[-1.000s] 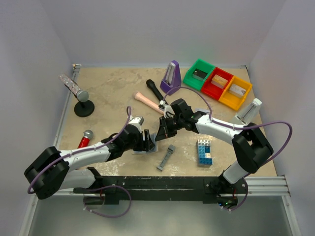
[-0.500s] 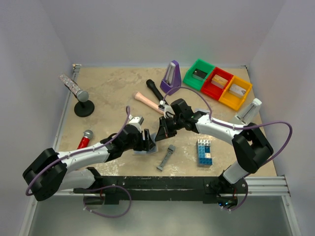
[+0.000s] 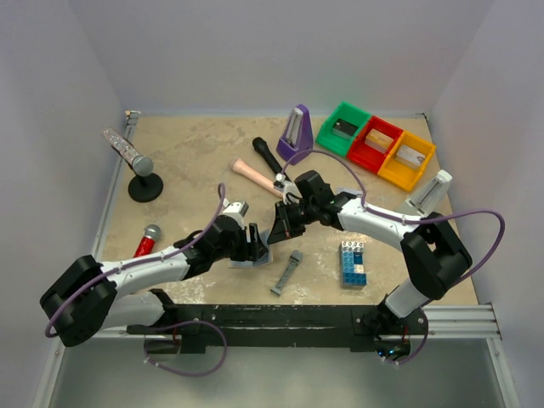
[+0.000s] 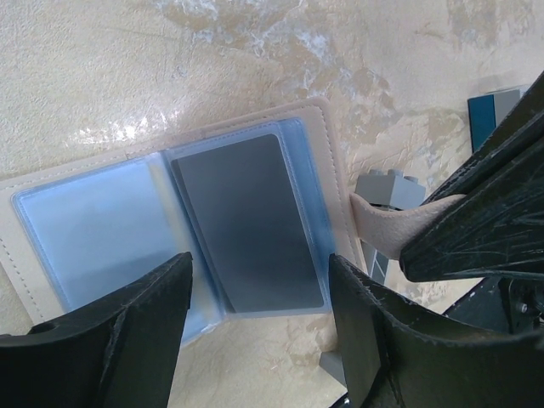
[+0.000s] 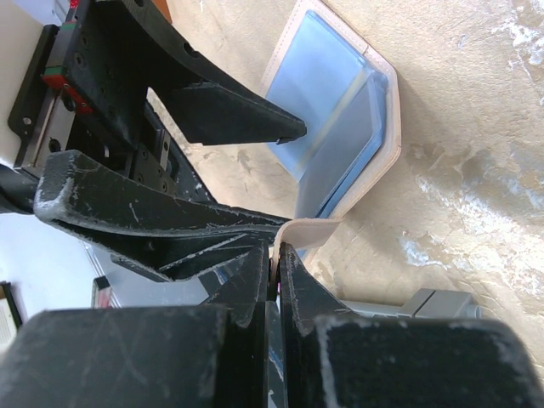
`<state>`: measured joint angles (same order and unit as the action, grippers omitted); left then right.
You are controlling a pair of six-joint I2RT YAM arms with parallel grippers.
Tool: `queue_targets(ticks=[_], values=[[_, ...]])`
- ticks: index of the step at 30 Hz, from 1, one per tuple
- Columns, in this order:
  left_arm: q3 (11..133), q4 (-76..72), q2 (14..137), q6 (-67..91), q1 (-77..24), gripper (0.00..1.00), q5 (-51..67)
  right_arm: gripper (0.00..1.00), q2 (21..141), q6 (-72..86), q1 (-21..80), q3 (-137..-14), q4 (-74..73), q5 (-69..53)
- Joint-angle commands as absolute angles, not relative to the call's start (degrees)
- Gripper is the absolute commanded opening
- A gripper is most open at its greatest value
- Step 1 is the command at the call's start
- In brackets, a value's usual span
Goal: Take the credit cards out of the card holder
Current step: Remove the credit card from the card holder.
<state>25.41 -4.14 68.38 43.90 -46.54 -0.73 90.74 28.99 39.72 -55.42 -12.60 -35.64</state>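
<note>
Beneath left end effector, card holder

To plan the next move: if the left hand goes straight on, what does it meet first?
Probably the open card holder, at the grey card in its sleeve; depth is unclear.

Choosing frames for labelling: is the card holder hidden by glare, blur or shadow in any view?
Left wrist: card holder sharp, mild sheen on its sleeves, table glare above. Right wrist: holder crisp, right end effector near, dark and looming. Top external: even light, holder small and largely occluded.
</note>
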Motion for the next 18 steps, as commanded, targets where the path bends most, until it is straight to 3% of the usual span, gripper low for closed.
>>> queue_targets(ticks=[1, 18], values=[[27.0, -4.9, 69.3, 43.9, -46.8, 0.69, -1.7, 0.0, 90.1, 29.1, 40.1, -56.9, -11.3, -37.4], [28.6, -0.1, 68.9, 42.8, -46.8, 0.68, -6.3, 0.0, 89.6, 29.6, 40.7, -57.0, -11.7, -36.9]])
